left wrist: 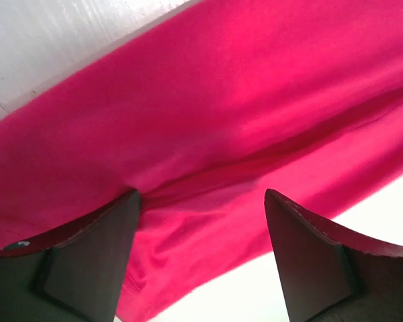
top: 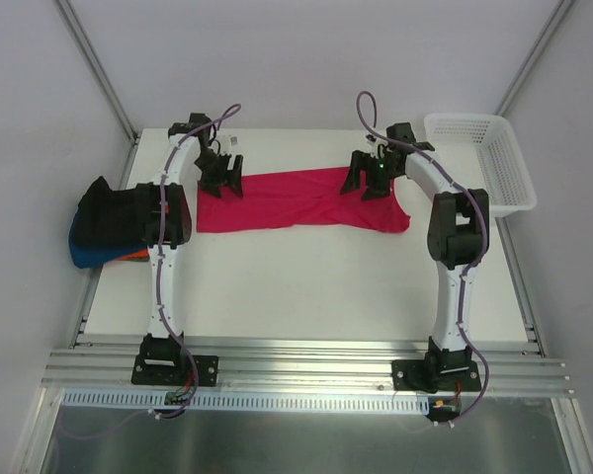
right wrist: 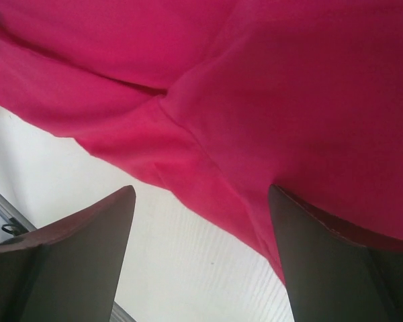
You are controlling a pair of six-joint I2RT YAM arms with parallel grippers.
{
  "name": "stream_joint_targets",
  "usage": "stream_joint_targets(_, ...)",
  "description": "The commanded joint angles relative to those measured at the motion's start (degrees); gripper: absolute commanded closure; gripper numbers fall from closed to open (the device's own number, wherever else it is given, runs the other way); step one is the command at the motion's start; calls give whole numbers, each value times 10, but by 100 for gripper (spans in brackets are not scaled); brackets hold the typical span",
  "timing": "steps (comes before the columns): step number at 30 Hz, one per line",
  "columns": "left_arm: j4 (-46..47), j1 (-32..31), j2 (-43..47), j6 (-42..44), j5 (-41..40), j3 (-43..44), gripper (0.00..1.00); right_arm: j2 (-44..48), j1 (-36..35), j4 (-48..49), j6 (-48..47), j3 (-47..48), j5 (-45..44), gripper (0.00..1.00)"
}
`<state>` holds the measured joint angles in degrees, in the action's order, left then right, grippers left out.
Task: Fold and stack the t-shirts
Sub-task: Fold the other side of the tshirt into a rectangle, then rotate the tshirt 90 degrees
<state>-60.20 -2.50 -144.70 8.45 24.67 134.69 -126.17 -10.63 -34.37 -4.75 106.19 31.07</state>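
The crimson-pink t-shirt (top: 296, 200) lies folded into a long band across the far middle of the table. It fills the left wrist view (left wrist: 242, 100) and the right wrist view (right wrist: 289, 87). My left gripper (top: 220, 176) is open over the band's far left corner, its jaws spread just above the cloth. My right gripper (top: 368, 178) is open over the band's far right part, one fingertip (right wrist: 322, 255) at the cloth's edge. A pile of black (top: 114, 212), blue (top: 84, 252) and orange (top: 130, 257) shirts sits at the table's left edge.
A white plastic mesh basket (top: 479, 158) stands at the back right of the table. The table (top: 306, 286) is white. Grey walls and metal frame posts enclose the back and sides.
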Motion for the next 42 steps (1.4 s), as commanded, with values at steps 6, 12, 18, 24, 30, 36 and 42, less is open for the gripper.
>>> stream_joint_targets(6, 16, 6, -2, -13, -15, 39, 23, -32, 11, -1, 33, 37, 23, 17)
stream_joint_targets(12, 17, 2, 8, -13, -53, -4, 23, -65, 31, -6, 26, 52, 0, 17)
stream_joint_targets(18, 17, -12, 19, -20, -69, -49, 23, -101, 47, -2, 45, 106, -1, 17)
stream_joint_targets(24, 12, -19, 41, -26, -100, -115, 24, -141, 47, 19, 76, 159, 11, 17)
stream_joint_targets(30, 8, -22, 142, -27, -92, -274, 27, -169, 45, 39, 98, 198, 24, 17)
stream_joint_targets(36, 11, -41, 235, -31, -107, -413, 27, -178, 33, 68, 135, 224, 52, 16)
stream_joint_targets(42, 23, -78, 324, -29, -121, -476, 27, -150, 24, 80, 121, 255, 61, 16)
